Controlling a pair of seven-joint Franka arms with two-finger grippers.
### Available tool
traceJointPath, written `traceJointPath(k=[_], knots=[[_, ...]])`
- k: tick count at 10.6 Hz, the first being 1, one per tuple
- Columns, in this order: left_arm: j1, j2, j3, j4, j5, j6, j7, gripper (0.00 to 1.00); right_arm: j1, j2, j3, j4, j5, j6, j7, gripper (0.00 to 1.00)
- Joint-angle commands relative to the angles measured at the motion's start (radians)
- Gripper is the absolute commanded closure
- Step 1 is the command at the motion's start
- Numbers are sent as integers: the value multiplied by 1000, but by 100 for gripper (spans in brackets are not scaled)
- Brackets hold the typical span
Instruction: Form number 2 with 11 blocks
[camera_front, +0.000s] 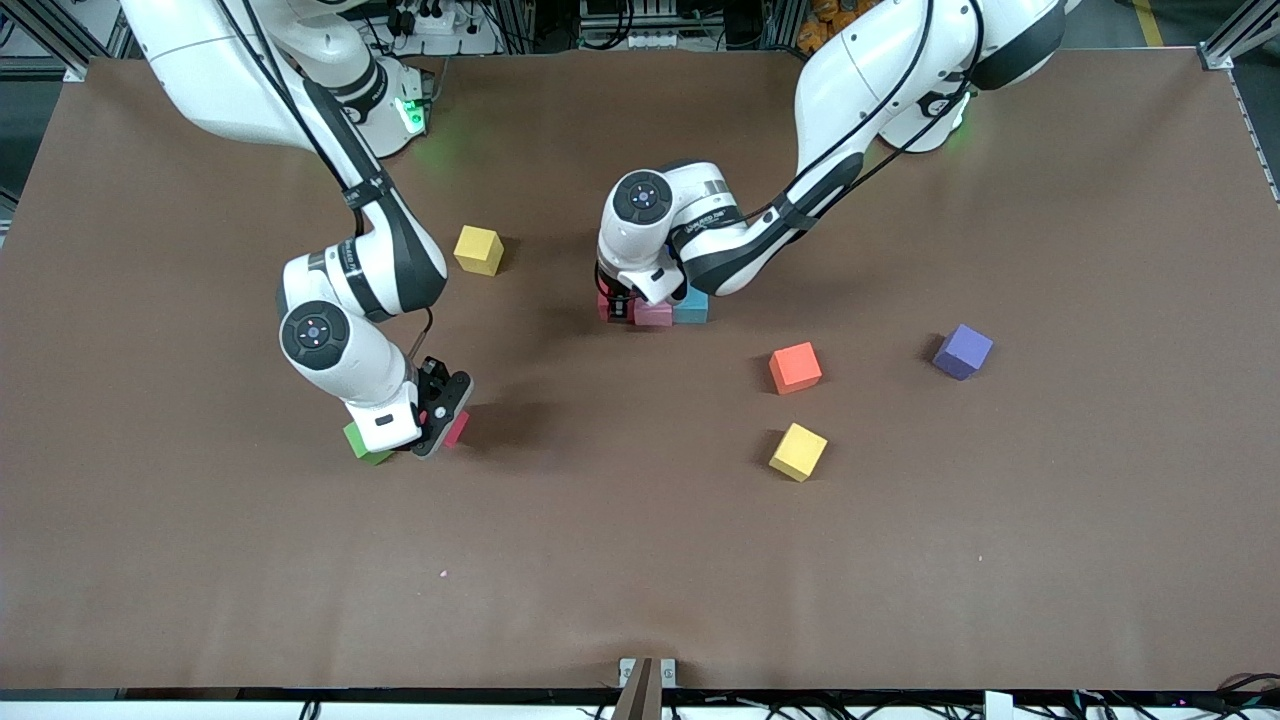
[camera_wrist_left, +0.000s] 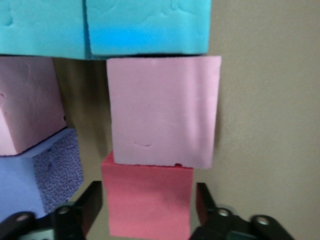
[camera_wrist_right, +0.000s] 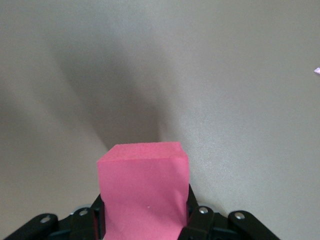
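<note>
the front camera is looking down from high across the brown table (camera_front: 640, 560), facing both arm bases along the top edge and taking in the whole surface. the left wrist camera is pointing close down past its own fingers (camera_wrist_left: 90, 202) at a cluster of blocks (camera_wrist_left: 162, 117), the same cluster (camera_front: 655, 312) showing mid-table in the front view. the right wrist camera is sitting very close over a crimson cube (camera_wrist_right: 145, 192), also glimpsed from the front (camera_front: 457, 428).

Open table (camera_front: 640, 560) spans the 6 o'clock half; orange cube (camera_front: 795, 367) and yellow cube (camera_front: 798, 451) obstruct at 4 o'clock.
</note>
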Motion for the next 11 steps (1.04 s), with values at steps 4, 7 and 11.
traceJointPath(k=[4,7,11], knots=[[-13,-37,4,9,23,-10,-33,0,48,-6,3,-3,15,-9,127,62],[4,-97,-2,21,8,-74,-32,0,85,-5,6,-3,17,-7,258,62],[10,-168,0,20,2,-96,-21,0,89,-6,23,-10,164,-6,319,62]])
